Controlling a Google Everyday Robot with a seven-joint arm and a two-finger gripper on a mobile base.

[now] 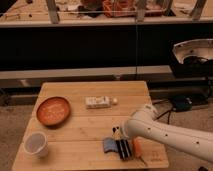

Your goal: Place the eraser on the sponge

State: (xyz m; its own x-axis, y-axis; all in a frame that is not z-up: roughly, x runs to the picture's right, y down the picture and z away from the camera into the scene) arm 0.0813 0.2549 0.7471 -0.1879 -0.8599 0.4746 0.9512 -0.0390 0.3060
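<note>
Blue sponge point(108, 145), long axis unclear, with jaws just beside it

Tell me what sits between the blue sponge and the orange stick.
The gripper, down at the near edge of the table, sits between them: the sponge on one side, the orange stick on the other. The camera view shows this.

The place looks like a robotics lab or workshop. A pale slatted wooden table point(75, 127) stands before a long dark metal-framed bench point(100, 47) across the upper frame. A dark cabled box point(181, 103) sits on the floor at right. The white arm's dark gripper point(121, 148) hangs at lower centre.
</note>
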